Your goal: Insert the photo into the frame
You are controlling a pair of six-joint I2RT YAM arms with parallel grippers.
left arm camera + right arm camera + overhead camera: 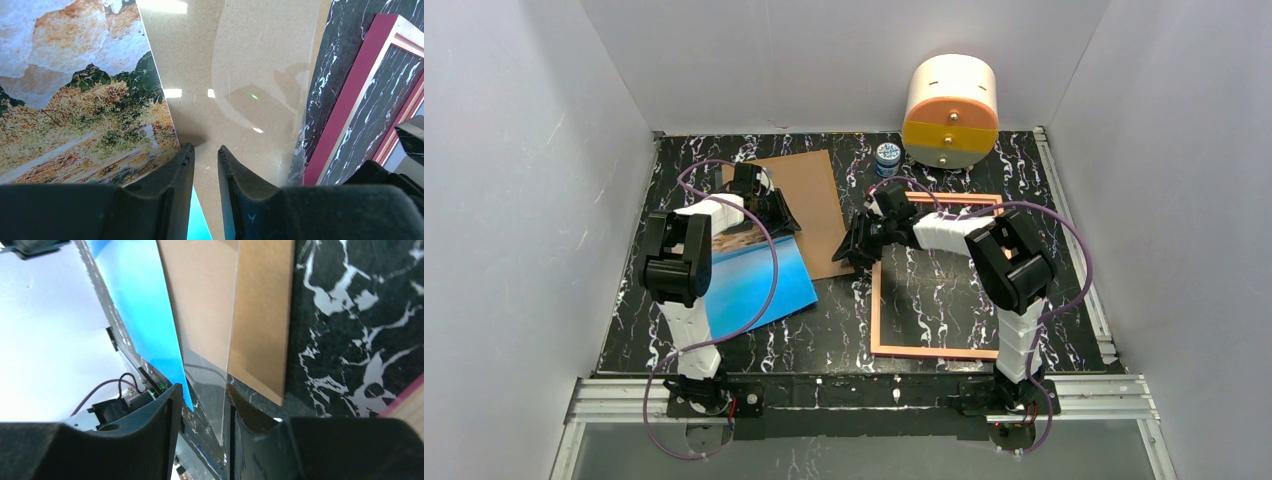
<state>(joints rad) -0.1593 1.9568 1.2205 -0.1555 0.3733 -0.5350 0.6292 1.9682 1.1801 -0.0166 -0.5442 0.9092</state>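
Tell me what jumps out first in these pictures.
The bright blue photo on the left of the black marble table catches the eye first, the left gripper at its right edge. At the back sits a big white drum with an orange and yellow face. On the right lies the frame, the right gripper beside its left rim, a brown board between frame and photo.
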